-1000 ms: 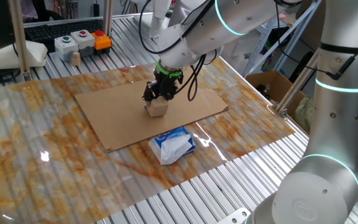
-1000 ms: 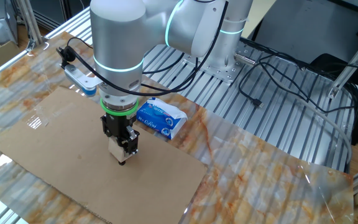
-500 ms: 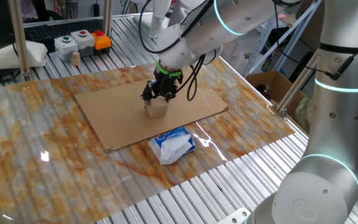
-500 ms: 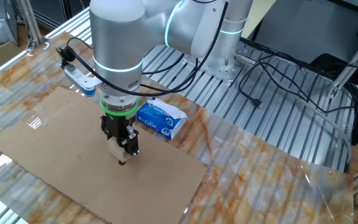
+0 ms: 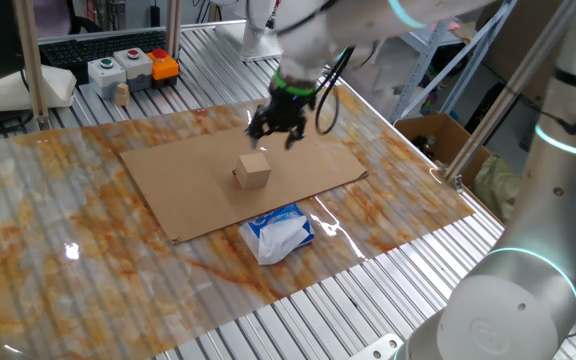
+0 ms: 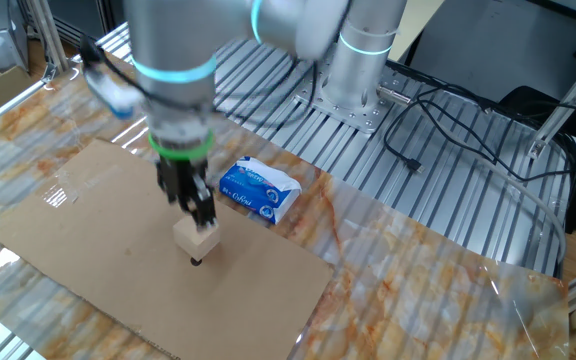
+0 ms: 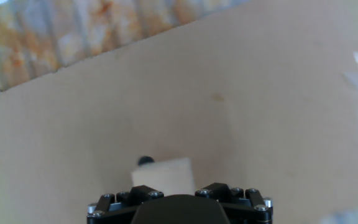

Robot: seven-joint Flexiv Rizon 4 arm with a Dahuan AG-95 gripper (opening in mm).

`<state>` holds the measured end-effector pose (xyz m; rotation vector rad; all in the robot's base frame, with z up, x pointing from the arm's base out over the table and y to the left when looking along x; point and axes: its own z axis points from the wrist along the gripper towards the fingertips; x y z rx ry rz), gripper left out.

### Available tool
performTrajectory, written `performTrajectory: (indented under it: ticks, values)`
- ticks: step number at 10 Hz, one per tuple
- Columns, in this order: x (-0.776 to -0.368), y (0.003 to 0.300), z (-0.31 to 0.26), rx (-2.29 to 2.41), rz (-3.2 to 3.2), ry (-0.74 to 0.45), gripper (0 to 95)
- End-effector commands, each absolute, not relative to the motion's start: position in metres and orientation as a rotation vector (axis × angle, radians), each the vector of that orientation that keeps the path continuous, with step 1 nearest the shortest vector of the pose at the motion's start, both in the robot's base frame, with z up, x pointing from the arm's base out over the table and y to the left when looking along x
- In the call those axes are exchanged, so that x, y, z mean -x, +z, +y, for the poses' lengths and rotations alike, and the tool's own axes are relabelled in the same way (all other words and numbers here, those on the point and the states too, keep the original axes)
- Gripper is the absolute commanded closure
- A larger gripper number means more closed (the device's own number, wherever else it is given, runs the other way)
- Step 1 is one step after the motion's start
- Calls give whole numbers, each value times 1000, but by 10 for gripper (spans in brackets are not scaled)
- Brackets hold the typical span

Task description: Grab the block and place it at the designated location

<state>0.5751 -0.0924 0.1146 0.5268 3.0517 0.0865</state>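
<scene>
On the large flat brown cardboard sheet [image 5: 198, 185] sits the small light tan wooden cube [image 5: 253, 172], resting flat on one face with its edges turned slightly askew to the sheet's borders; being a cube, it has no long axis. It partly covers the small black round dot [image 7: 145, 160], which peeks out at one corner in the hand view and at the cube's near edge in the other fixed view. Above and apart from it hangs the black two-finger gripper [image 6: 194, 205], blurred, holding nothing; its fingers stand wide apart. Just off the cardboard lies a blue-and-white soft tissue packet [image 6: 258, 188] on the orange-veined marble-patterned tabletop [image 5: 58, 240].
</scene>
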Motion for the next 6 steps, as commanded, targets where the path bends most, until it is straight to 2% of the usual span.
performTrajectory:
  ticks: [1,6]
  values:
    - [-545,153,-121,-637,3064,56,190]
    - [-525,168,-141,-778,3140,-11,190]
